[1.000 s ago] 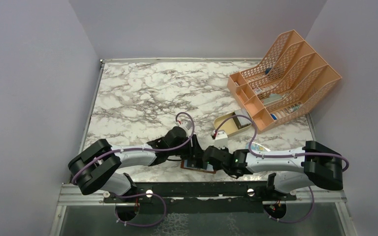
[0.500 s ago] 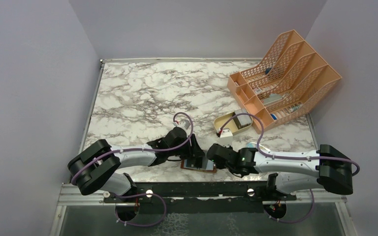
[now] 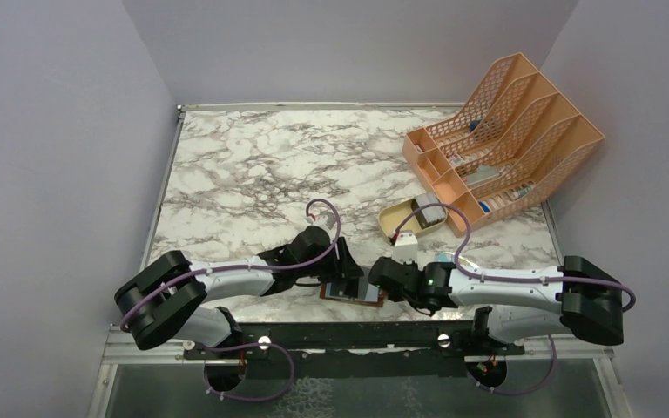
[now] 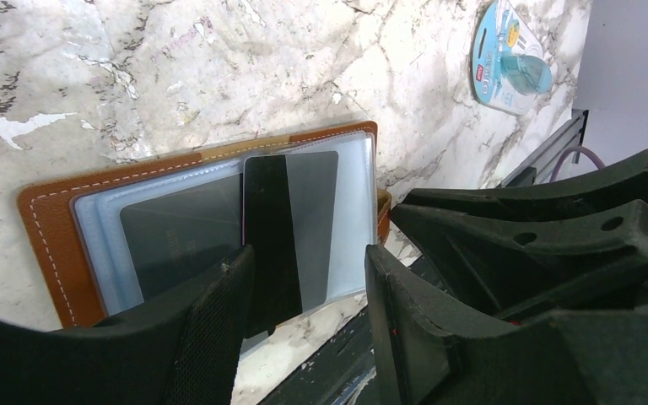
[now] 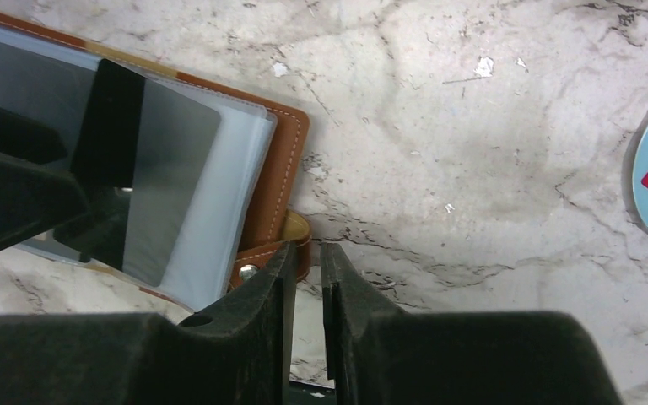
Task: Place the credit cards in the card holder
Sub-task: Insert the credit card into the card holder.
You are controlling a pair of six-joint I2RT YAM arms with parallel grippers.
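Observation:
The card holder (image 3: pixel 353 293) lies open near the table's front edge, brown leather with clear sleeves (image 4: pixel 350 202) facing up. A grey credit card (image 4: pixel 308 224) with a black stripe lies along the top sleeve, its near end sticking out past the sleeve's edge. Another dark card (image 4: pixel 177 240) shows inside the sleeve beside it. My left gripper (image 4: pixel 308 283) is open around the striped card's near end, its fingers not pressing it. My right gripper (image 5: pixel 305 253) is almost shut with nothing in the thin gap. Its tips sit at the holder's snap strap (image 5: pixel 291 229).
A blue-and-clear packet (image 3: pixel 447 259) lies right of the holder, under the right arm. The tan oval tray (image 3: pixel 392 219) and the orange mesh file rack (image 3: pixel 505 131) stand at the back right. The black rail (image 3: pixel 357 335) runs just in front of the holder.
My right gripper has drawn back to the right, off the card holder, and now rests at its right edge. The left arm and the holder have hardly moved.

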